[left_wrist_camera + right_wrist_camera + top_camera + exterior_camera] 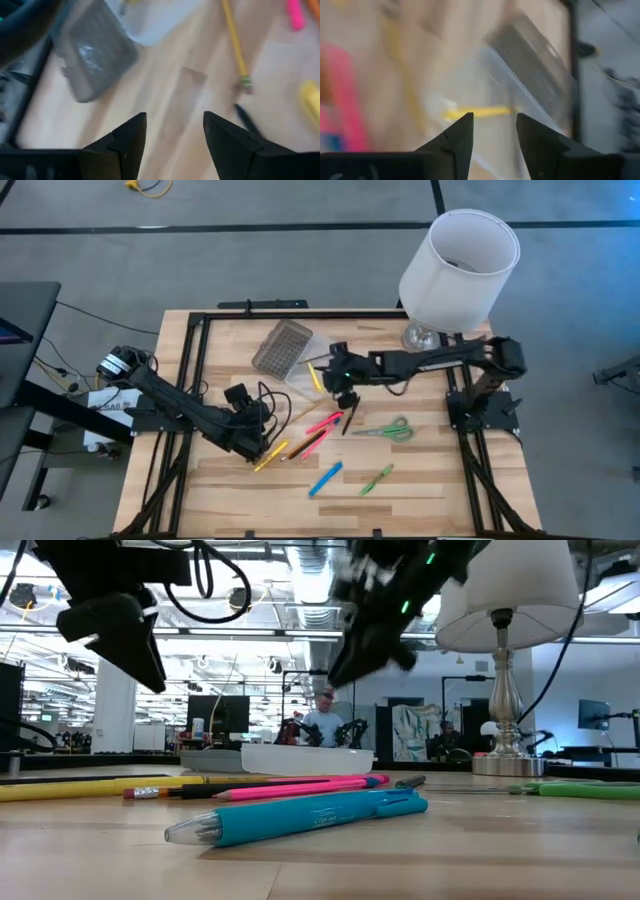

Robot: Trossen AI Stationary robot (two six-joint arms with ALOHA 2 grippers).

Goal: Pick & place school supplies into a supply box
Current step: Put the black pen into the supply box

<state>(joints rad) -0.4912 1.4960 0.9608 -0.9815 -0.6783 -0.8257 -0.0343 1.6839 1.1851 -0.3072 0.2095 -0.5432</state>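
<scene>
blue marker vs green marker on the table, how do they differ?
Colour: the blue marker is bright blue, the green marker light green. Size: in the high view the blue marker looks thicker and a little longer than the green marker. Place: the blue marker lies nearer the table's middle, the green marker further toward the right arm's side, below the scissors. Shared: both lie flat on the wood, slanted the same way, untouched by either gripper.
</scene>
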